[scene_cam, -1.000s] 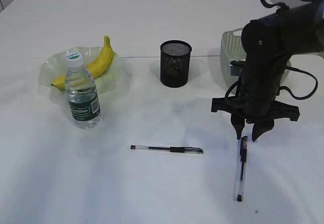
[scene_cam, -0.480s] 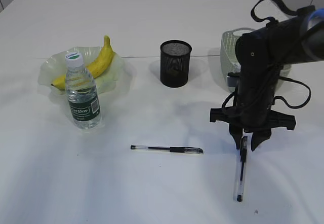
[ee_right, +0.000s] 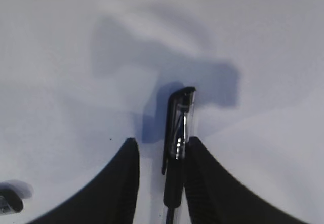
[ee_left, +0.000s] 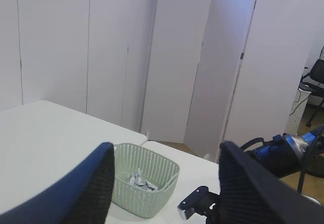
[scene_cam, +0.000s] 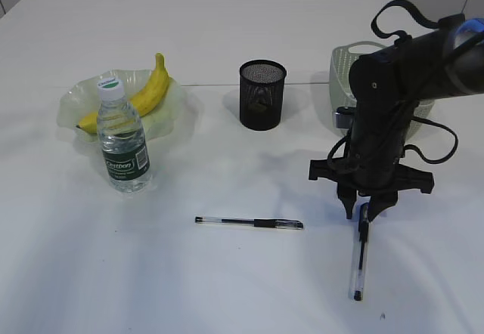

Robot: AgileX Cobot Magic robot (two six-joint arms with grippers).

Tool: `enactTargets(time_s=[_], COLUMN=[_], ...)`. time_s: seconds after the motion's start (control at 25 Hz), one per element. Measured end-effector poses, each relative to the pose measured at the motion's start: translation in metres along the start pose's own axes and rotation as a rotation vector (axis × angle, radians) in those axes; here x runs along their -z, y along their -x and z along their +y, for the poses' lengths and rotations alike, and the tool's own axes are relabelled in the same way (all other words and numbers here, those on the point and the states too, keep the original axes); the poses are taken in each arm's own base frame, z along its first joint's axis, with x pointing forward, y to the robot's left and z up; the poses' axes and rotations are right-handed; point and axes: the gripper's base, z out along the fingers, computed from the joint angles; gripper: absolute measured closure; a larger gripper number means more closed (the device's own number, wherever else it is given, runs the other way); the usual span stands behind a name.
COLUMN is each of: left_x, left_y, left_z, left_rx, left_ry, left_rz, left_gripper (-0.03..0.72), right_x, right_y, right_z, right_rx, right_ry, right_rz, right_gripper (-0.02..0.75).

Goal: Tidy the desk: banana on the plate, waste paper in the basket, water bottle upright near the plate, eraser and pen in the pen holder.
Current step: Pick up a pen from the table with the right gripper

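Nearest the camera, a clear-barrelled pen (scene_cam: 358, 262) lies on the white table (scene_cam: 227, 289), pointing away, its capped far end between the fingertips of the right gripper (scene_cam: 366, 211). The wrist view shows the jaws partly parted, one on each side of the pen (ee_right: 177, 138), not yet clamped on it. A good pick, I judge, wants the fingers low to the cloth and closing squarely across the barrel so it cannot roll out. A second black pen (scene_cam: 249, 223) lies crosswise to the left. Further back stand the upright water bottle (scene_cam: 123, 141) and mesh pen holder (scene_cam: 262, 94), then the banana (scene_cam: 144, 94) on its plate (scene_cam: 178, 103), and the basket (scene_cam: 342, 69). The left gripper (ee_left: 162, 183) hangs open, empty, aloft.
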Motion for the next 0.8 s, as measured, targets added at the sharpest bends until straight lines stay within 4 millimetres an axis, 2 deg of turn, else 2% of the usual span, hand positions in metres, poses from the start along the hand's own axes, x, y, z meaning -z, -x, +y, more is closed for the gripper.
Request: enactTargets(time_s=[0.8], left_x=[0.0000], left_y=[0.0000], left_z=[0.0000], left_rx=[0.000], left_ry=[0.000], left_rz=[0.000], left_gripper=[0.236], right_x=[-0.0033], right_y=[-0.0016], right_z=[-0.0007], right_rx=[0.000], right_ry=[-0.016], right_rz=[0.023], right_gripper=[0.506])
